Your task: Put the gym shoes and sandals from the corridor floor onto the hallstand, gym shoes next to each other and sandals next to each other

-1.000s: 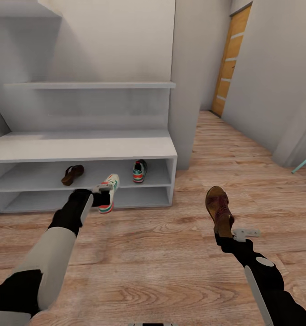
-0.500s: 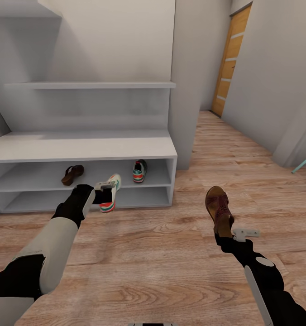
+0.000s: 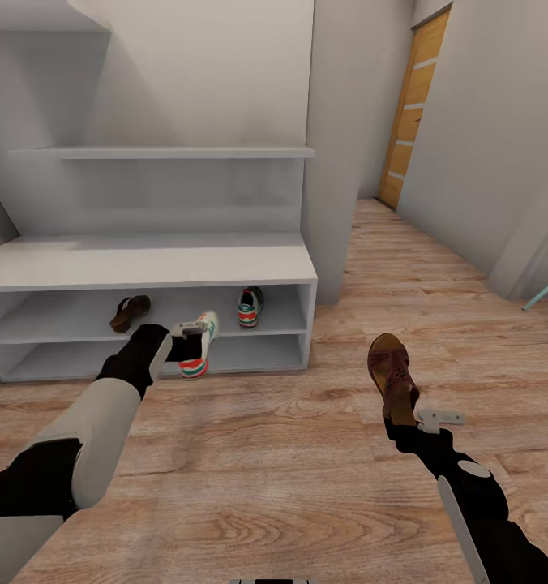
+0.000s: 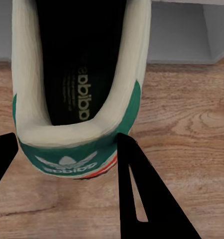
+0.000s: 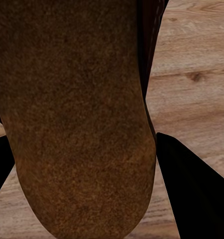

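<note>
Left hand grips gym shoe, right hand sandal

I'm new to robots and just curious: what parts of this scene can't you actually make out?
- Left gripper fingertips: head view, behind the held gym shoe.
- Held sandal straps and toe: right wrist view, cut off by the edges.
- Sandal on the rack: head view, too small for detail.

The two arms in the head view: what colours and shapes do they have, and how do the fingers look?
Each arm has black joint sections. The left arm has a pale beige rounded forearm shell; the right arm has a light grey panel and round patch. A small pale grey bracket sits near the right wrist. The fingers are flat, black and tapered.
</note>
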Available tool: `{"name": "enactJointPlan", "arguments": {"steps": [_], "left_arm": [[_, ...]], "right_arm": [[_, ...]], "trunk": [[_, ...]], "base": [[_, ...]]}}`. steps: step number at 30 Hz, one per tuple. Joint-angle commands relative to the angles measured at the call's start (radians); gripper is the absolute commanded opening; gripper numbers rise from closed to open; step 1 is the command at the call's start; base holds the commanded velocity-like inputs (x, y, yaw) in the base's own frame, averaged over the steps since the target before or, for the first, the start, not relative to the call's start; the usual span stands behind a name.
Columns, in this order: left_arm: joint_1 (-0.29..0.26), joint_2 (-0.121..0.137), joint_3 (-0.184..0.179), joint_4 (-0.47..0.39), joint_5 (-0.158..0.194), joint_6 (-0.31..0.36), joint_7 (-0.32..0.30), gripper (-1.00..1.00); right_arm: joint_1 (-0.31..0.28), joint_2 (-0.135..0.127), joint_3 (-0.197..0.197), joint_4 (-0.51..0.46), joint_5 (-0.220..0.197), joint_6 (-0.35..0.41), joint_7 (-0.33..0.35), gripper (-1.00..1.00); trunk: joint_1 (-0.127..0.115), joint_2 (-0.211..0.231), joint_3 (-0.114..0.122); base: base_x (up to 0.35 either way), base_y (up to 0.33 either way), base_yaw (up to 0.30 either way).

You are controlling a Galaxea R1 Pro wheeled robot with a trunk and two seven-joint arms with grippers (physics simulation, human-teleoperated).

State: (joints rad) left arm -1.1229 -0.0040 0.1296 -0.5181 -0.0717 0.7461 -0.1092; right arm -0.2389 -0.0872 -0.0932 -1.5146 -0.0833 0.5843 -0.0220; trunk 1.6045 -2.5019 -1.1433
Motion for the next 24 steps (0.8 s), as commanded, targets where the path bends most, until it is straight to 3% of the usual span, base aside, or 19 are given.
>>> {"name": "enactJointPlan", "arguments": {"steps": [1,16,20,24], "left_arm": [[-0.006,-0.001,0.005,0.000,-0.008,0.005,-0.008,-1.00],[-0.032,-0.001,0.002,0.010,-0.014,0.004,-0.008,-1.00],[-0.030,-0.002,0.002,0.010,-0.013,-0.016,-0.010,-1.00],[-0.029,-0.002,0.002,0.011,-0.015,-0.080,-0.010,-1.00]], "right_arm": [[0.000,0.000,0.000,-0.001,-0.009,0.005,-0.003,-1.00],[0.000,0.000,0.000,-0.002,-0.009,0.005,-0.003,-1.00],[0.000,0.000,0.000,-0.002,-0.009,0.005,-0.003,-1.00],[0.000,0.000,0.000,-0.002,-0.009,0.005,-0.003,-1.00]], "trunk": [[0.000,0.000,-0.001],[0.000,0.000,-0.001],[0.000,0.000,-0.001],[0.000,0.000,-0.001]], "base": [[0.000,0.000,0.000],[0.000,0.000,0.000],[0.000,0.000,0.000],[0.000,0.000,0.000]]}}
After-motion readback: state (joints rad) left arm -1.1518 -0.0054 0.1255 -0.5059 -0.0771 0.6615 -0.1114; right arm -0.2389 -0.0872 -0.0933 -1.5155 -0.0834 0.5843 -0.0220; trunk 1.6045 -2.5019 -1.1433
